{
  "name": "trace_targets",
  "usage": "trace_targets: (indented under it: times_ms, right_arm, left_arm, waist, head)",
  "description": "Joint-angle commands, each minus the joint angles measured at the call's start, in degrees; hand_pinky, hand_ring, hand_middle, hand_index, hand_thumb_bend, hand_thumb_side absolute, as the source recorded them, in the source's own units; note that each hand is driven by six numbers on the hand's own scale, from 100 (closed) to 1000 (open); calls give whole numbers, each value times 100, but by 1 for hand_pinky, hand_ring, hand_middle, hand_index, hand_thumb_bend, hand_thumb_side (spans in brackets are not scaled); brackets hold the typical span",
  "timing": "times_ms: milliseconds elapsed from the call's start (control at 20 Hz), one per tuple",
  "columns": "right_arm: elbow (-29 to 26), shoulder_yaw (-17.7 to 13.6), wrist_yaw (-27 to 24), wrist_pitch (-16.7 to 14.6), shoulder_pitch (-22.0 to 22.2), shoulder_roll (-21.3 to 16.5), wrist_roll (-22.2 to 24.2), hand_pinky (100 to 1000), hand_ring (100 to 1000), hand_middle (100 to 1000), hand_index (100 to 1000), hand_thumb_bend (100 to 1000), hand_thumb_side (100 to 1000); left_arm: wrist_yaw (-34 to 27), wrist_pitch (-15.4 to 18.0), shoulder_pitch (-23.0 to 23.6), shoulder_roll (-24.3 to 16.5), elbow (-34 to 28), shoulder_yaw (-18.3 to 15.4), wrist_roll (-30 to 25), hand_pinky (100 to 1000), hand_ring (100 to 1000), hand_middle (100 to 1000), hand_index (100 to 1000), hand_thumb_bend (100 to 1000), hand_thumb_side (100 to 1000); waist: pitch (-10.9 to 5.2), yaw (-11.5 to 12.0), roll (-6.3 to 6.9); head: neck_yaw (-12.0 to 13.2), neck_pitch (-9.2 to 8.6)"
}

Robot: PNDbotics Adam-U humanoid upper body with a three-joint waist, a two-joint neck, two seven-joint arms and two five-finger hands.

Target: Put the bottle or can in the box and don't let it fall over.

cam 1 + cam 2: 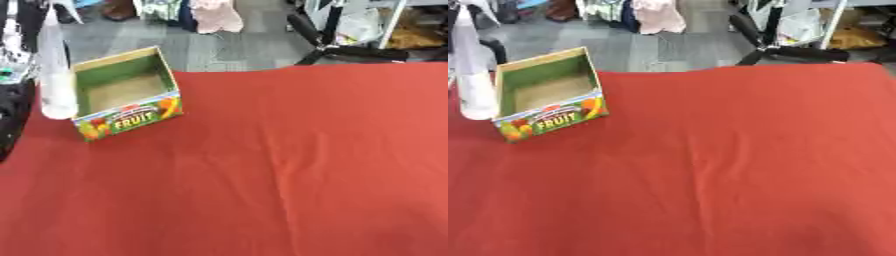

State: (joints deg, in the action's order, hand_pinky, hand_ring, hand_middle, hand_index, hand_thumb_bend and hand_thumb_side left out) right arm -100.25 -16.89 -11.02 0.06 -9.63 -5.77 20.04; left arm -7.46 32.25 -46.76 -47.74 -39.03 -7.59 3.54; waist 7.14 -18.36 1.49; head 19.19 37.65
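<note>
Bottle [58, 75]: tall, pale, whitish. Stands upright at the far left, just beside the outer left wall of the box, outside it. Cannot tell whether the base rests on the desk or hangs slightly above it.

Box [131, 116]: open-topped carton with green inner walls, a bare brownish floor and a printed front panel reading FRUIT. Sits askew near the far left corner of the desk. Holds nothing.

Left hand [12, 112]: at the top left corner of the view, above the bottle. The fingers are grasping the bottle.

Right hand: in no view.

Desk [728, 165]: covered in red cloth, lightly creased.

Step in hand, by judgement: bringing the bottle to the box, placement not yet done.

Next move, by judgement: lift high enough for the base to pass over the left wall, shift right until centred above the brownish floor, lower the bottle inside, then let go only once it rests in the box. Tall and narrow, so likely to tip if it catches the rim.
</note>
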Motion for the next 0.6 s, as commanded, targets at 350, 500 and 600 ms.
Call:
trace_targets:
  times_ms: [350,500,600]
  right_arm:
    - [-116,-10,-45,27,-80,-53,-29,797,1000,1000,866,100,753]
    - [-113,-20,-43,27,-68,-54,-40,797,1000,1000,866,100,753]
    - [-108,-29,-37,25,-52,-56,-47,796,1000,1000,866,100,753]
  left_arm:
    - [797,137,-33,-115,62,19,-131,698,1000,1000,959,100,633]
    - [780,126,-4,-132,-26,0,-146,695,1000,1000,959,100,629]
    - [655,116,74,-172,-164,10,-226,690,1000,1000,955,100,608]
  waist:
    - [-64,18,-2]
    - [-77,37,-10]
    - [-91,64,-20]
  head:
    - [-7,-92]
    - [-4,-87]
    - [-15,-83]
